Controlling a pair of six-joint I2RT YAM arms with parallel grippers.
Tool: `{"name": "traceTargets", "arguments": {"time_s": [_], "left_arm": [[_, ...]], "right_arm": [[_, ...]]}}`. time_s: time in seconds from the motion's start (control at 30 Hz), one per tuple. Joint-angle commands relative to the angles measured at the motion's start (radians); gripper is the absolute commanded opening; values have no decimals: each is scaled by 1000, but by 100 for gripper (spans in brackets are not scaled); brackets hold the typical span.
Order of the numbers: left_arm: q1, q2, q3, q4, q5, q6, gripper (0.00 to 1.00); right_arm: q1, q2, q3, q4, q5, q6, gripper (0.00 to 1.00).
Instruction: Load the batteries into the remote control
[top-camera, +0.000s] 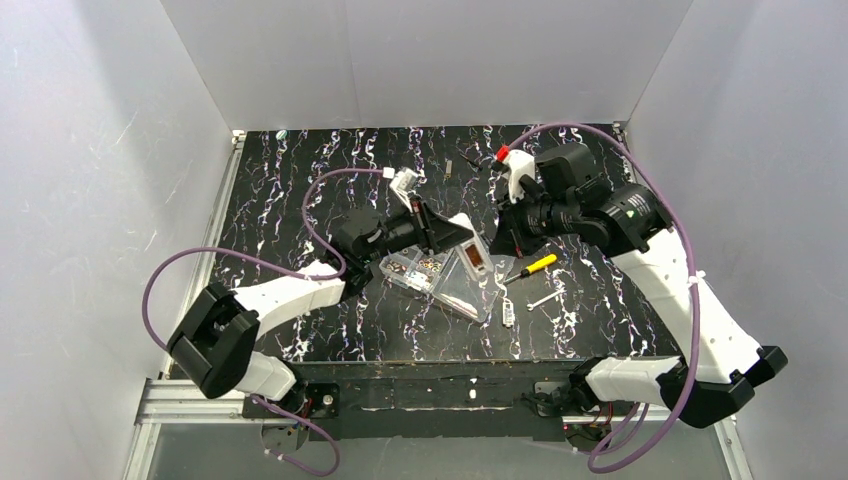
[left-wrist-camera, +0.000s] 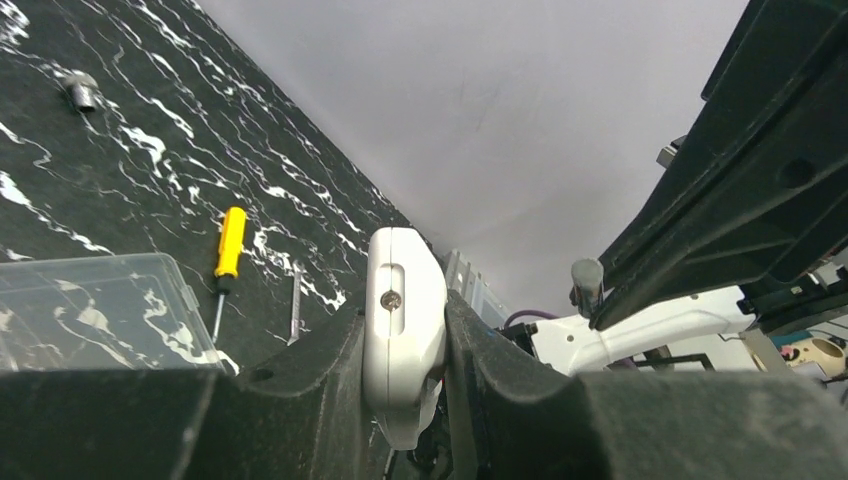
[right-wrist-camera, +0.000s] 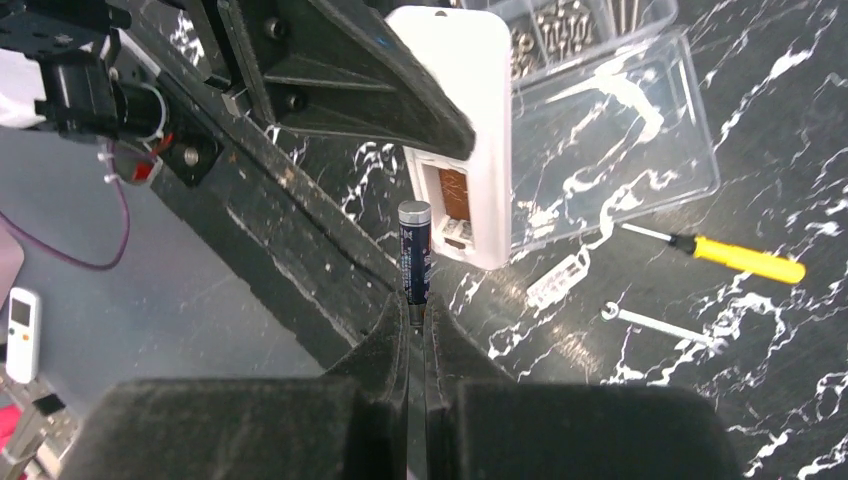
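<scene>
Black marbled table (top-camera: 300, 180): left gripper (top-camera: 440, 232) clamps the remote control (top-camera: 473, 256), raised at centre; right gripper (right-wrist-camera: 415, 322) pinches a battery (right-wrist-camera: 414, 255) by its end, just beside it. Remote looks light, stiff and slick, best held clear of its open bay.

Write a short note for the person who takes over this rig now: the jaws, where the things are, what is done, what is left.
Left gripper: jaws shut on the remote control, held up with its battery compartment open.
Right gripper: jaws shut on a battery, its tip just short of the compartment.
Done: compartment open, one battery picked up.
Left: seat this battery; none shows in the compartment yet.
</scene>
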Motion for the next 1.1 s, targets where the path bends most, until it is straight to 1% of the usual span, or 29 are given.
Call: {"name": "traceTargets", "arguments": {"time_s": [0.0,0.23,0.43,0.6,0.73,0.93,1.07], "left_arm": [[-43,3,5,140,-39,-21,0],[-61,8,0,141,-90,-80,0],[-62,13,-11,141,-183,-164,0],[-61,29,7,141,-193,-211,0],[-64,32,13,140,-188,-221,0],[-69,29,8,139,-177,-236,0],[-79,24,-2,139,-197,-251,0]], "right_arm": [[13,20,48,-120,-44,-6,1],[18,49,37,-169,-27,0,1],[19,63,40,-170,-32,27,1],[20,91,64,-168,-21,51,1],[20,122,73,-174,11,50,1],[20,139,67,-158,63,16,1],[21,138,57,-144,74,-34,1]]}}
